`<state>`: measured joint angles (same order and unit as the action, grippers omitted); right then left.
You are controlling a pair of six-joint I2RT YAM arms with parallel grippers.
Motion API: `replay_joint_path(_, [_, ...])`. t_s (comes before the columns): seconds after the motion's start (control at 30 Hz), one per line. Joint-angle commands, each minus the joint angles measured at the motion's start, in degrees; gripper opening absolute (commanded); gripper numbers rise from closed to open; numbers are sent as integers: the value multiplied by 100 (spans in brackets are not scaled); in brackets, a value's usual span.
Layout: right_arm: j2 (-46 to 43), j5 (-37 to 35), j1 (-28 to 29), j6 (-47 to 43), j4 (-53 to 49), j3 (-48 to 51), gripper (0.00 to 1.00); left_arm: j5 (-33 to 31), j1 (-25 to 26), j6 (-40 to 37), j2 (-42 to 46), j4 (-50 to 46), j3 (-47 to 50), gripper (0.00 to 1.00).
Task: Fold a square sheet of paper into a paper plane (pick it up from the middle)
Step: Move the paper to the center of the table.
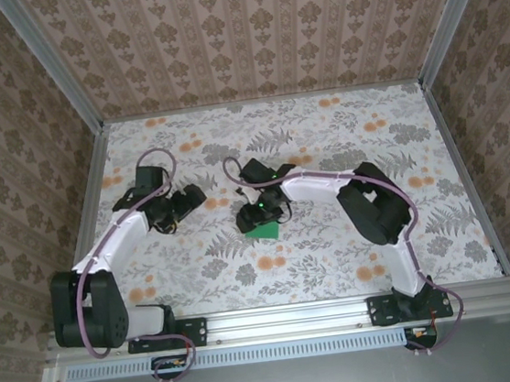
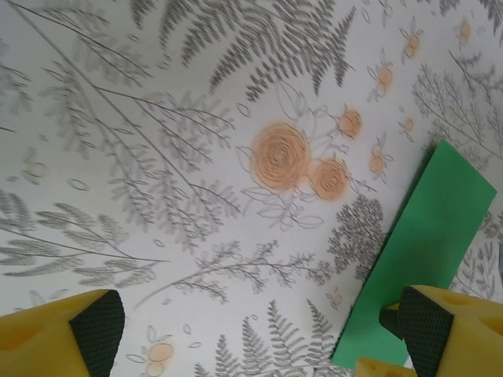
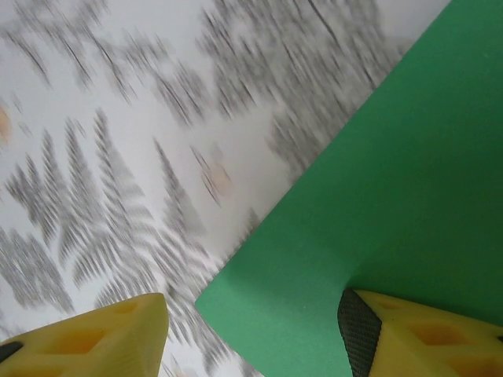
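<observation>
Lying on the bench [image 1: 336,255], the square sheet of paper [image 1: 262,231] sits under the spread right end effector [image 3: 255,322]; the left end effector [image 2: 255,330] hovers nearby, also spread.

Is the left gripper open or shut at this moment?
The left gripper is open: its fingers stand far apart above the table; the green paper lies near one finger, not clamped between them.
</observation>
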<state>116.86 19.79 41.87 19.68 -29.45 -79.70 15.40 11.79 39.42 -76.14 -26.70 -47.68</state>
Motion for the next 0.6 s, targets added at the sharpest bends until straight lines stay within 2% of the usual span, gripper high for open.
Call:
replay_joint_path(0.0, [-377,143,-123,-502,-664,580,63,273,298,-59,-156,190,-235,90])
replay_joint_path(0.07, [-682,196,-138,-370,-553,783,63,289,530,-20,-280,303,-324,85])
replay_joint_path(0.2, [-1565,378,-298,558,220,1455,63,383,1097,271,-529,861,-357,70])
replay_joint_path(0.4, [-3044,-583,-678,2090,1061,2777,64,693,2016,467,-1282,1564,-714,50])
replay_joint_path(0.57, [-3450,-625,-1007,2545,1178,3382,61,959,2416,510,-2138,1782,-1251,32])
